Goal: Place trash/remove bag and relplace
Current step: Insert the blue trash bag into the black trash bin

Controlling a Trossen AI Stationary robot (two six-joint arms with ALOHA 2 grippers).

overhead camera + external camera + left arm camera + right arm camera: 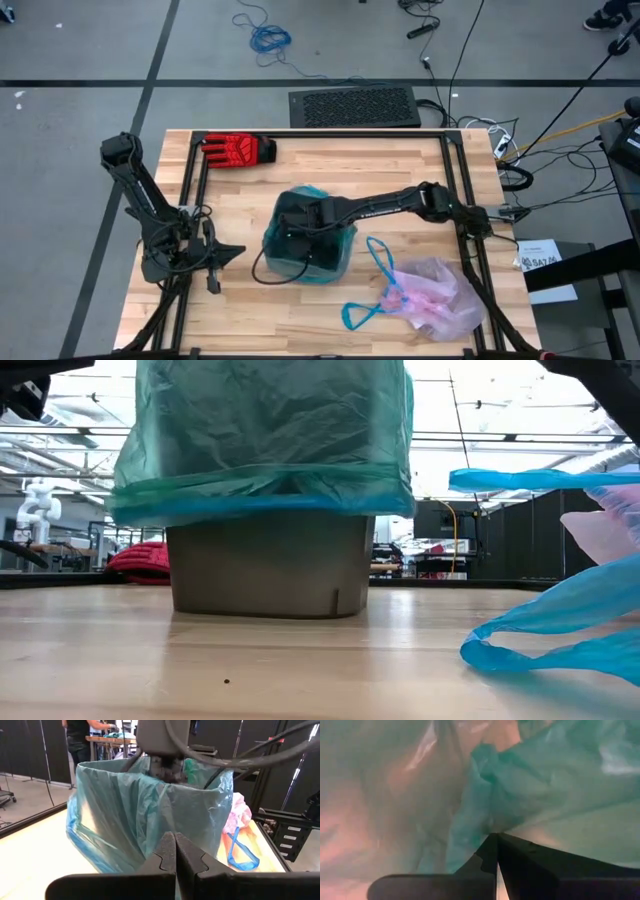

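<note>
- The right gripper (496, 840) is down inside the green bag (335, 255), so its tips are hidden from above.
- The bin (270, 565) is mostly covered by the green bag, and its top is cut off in the low view.
- The pink bag (610, 525) runs off the right edge in the low view.
- What lies inside the pink bag cannot be made out.
- The person (80, 740) far behind is cut off at the top.

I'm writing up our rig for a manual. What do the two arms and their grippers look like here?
Both arms are dark, nearly black, built of slim jointed links. The left arm has black cables looping around its lower joints. The right arm carries small white lettering along its forearm, and a black cable trails from its wrist. The left gripper and the right gripper each have two flat, wedge-shaped black fingers with notched inner edges.
</note>
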